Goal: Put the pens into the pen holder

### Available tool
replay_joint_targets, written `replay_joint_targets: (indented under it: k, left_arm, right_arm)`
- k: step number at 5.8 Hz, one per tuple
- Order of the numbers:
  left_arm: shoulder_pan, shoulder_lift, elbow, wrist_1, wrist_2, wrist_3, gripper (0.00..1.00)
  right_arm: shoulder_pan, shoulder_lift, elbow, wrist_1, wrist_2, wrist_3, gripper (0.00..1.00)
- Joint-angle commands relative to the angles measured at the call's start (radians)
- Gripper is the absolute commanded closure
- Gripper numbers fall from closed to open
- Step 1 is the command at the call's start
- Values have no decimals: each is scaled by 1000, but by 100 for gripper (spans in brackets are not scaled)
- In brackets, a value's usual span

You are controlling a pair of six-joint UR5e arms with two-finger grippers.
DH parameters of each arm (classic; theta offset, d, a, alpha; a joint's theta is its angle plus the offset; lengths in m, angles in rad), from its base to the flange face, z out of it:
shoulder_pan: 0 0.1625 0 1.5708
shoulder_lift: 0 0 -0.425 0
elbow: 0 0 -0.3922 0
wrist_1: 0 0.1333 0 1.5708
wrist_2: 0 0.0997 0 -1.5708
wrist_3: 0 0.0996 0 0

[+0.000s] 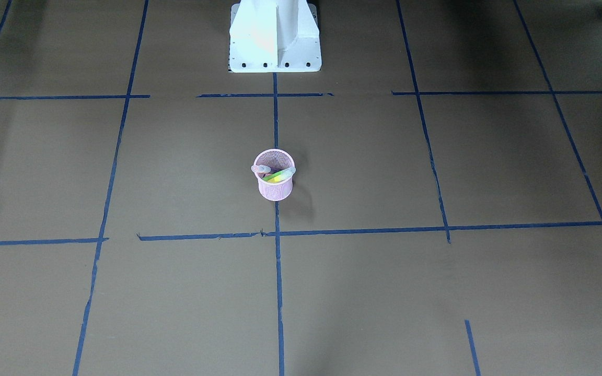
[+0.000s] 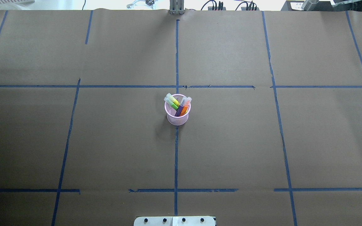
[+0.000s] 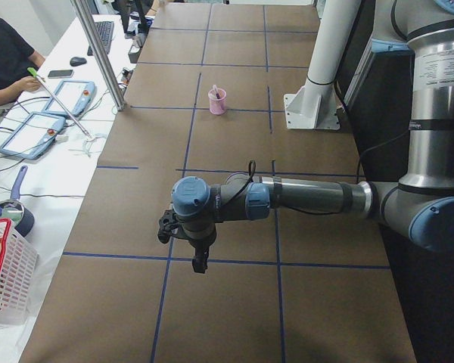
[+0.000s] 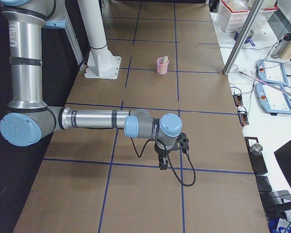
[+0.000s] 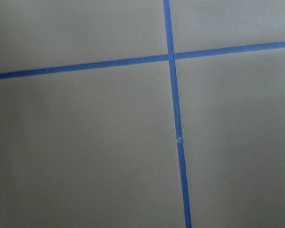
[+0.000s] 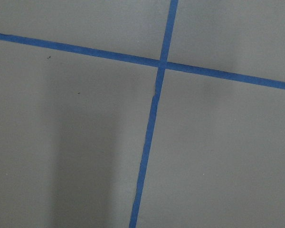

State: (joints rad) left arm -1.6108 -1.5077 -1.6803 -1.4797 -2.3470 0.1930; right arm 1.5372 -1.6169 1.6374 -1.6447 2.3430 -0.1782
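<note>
The pink mesh pen holder (image 2: 177, 120) stands upright at the table's middle on a blue tape line. Inside it lean the yellow pen (image 2: 174, 101), the green pen (image 2: 172, 104), the purple pen (image 2: 179, 110) and the orange pen (image 2: 184, 109), pale caps up. It also shows in the front-facing view (image 1: 275, 190). My left gripper (image 3: 199, 261) shows only in the exterior left view, and my right gripper (image 4: 162, 162) only in the exterior right view. Both hang over bare paper far from the holder. I cannot tell if they are open or shut. Both wrist views show only paper and tape.
The white robot base (image 1: 275, 36) stands at the robot's edge of the table. Brown paper with blue tape lines (image 2: 176, 157) covers the table. A side bench holds tablets (image 3: 32, 132), a white basket (image 3: 4, 272) and a metal pole (image 3: 98, 53). A person (image 3: 4, 57) sits there.
</note>
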Motion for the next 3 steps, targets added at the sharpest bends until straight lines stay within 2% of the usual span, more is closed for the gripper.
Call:
replay_joint_targets:
  k: [1,3]
  left_arm:
    - [2,-5,-10,-11,3,2,0]
    - [2,-5,-12,-10,18,22,0]
  right_arm:
    - [0,-3,-8,0,-5,0,0]
    - [1,-1,-4,2,-8,-3,0]
